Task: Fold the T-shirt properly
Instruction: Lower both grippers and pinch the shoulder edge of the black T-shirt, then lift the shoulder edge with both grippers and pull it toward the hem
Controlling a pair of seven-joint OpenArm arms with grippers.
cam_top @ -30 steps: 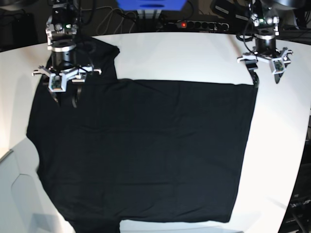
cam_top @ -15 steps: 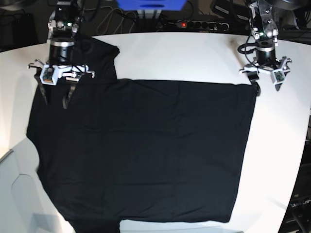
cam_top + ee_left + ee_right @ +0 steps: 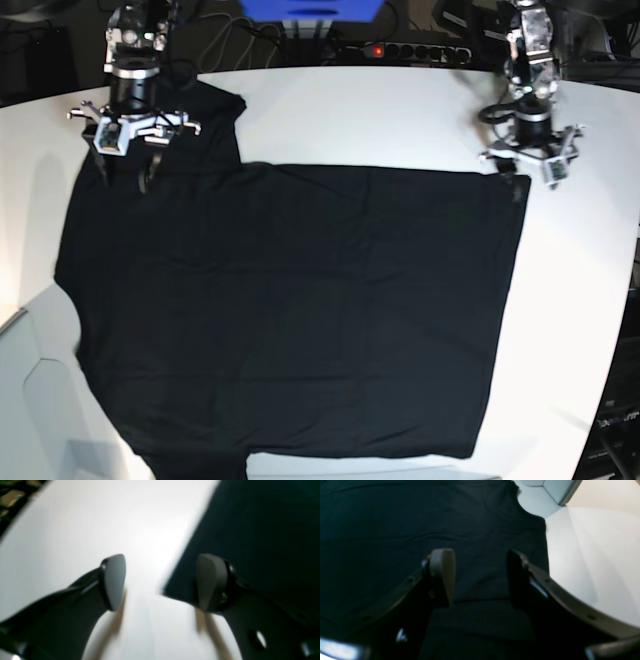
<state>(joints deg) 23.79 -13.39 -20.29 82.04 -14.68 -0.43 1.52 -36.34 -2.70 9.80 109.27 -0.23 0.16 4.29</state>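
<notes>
Where it lies flat, the T-shirt (image 3: 300,300) is smooth black cloth.

Both arms: black housings, silver cross-shaped wrist brackets. Left gripper (image 3: 160,582) and right gripper (image 3: 480,577): black fingers, grey pads.

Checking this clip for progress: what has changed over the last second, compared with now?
The right gripper moved toward the table's far edge, above the T-shirt's sleeve, jaws open and holding nothing. The left gripper shifted slightly toward the shirt's far hem corner, which now lies between its open jaws, not yet gripped. The T-shirt lies flat on the white table as before.
</notes>
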